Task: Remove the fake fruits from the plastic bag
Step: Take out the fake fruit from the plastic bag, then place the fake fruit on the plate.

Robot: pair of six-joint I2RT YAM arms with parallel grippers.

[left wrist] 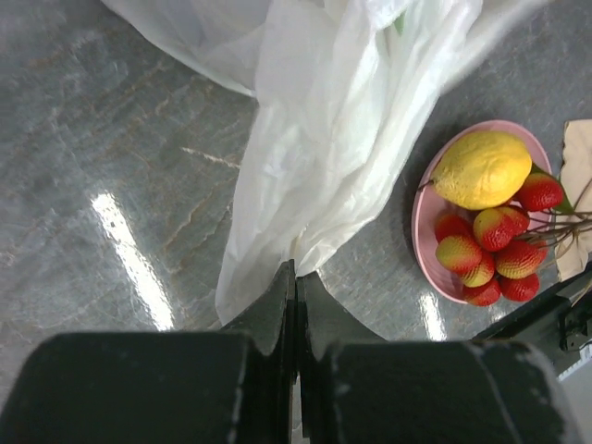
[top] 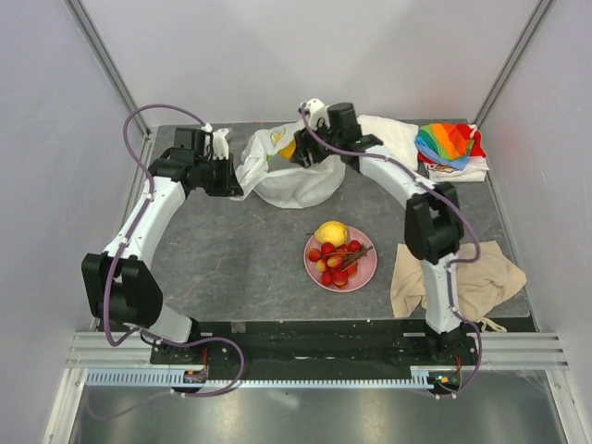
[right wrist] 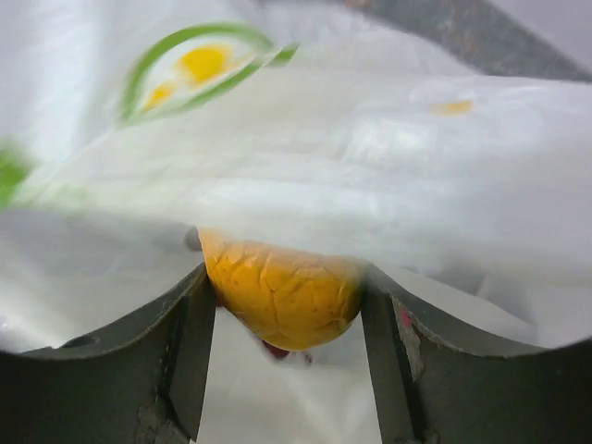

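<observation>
The white plastic bag (top: 289,176) lies at the back middle of the table. My left gripper (top: 231,174) is shut on the bag's left edge; in the left wrist view its jaws (left wrist: 296,275) pinch the thin film (left wrist: 324,157). My right gripper (top: 302,148) is at the bag's mouth, shut on an orange-yellow fruit (right wrist: 282,291) half covered by the bag's film (right wrist: 370,166); the fruit also shows in the top view (top: 289,148). A lemon (top: 331,232) and a red lychee cluster (top: 339,263) lie on the pink plate (top: 368,274). The other fruits are hidden.
A rainbow cloth (top: 446,143) on white fabric lies at the back right. A white cloth (top: 393,137) lies behind the right arm. A beige cloth (top: 462,277) lies right of the plate. The left wrist view shows the plate's rim (left wrist: 422,231) and the lemon (left wrist: 483,168).
</observation>
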